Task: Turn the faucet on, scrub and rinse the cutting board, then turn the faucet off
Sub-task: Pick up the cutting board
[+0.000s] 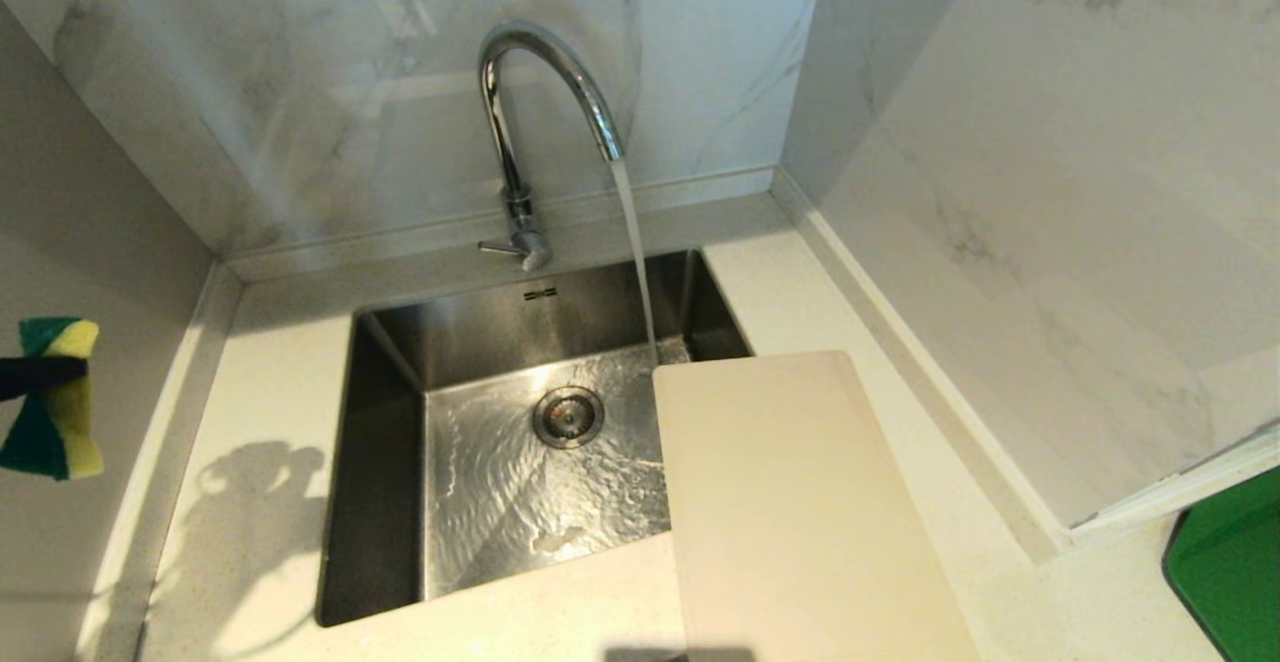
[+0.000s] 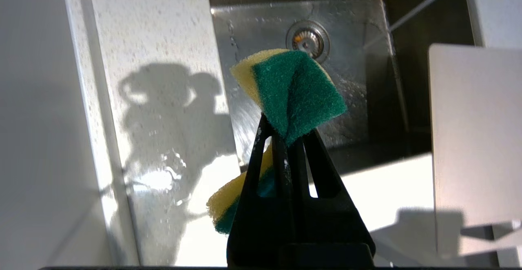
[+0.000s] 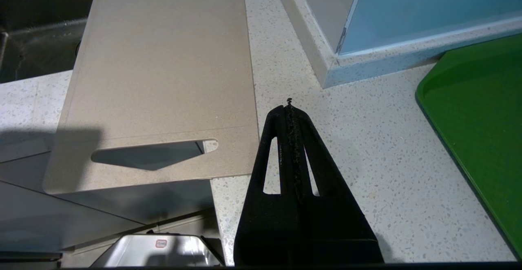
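1. Over the sink's (image 1: 380, 462) left side, my left jaws (image 2: 285, 133) clench a sponge (image 2: 295, 90), held ready for scrubbing.
2. Faucet (image 1: 520, 92) running; cutting board (image 1: 800, 502) overhangs the basin from the surface (image 3: 367, 147), near the stream.
3. Right jaws (image 3: 290, 111) clenched empty, parked beside the board.

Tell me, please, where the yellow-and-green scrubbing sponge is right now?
The yellow-and-green scrubbing sponge is pinched in the left gripper, at the head view's far left, above the pale counter left of the steel sink.
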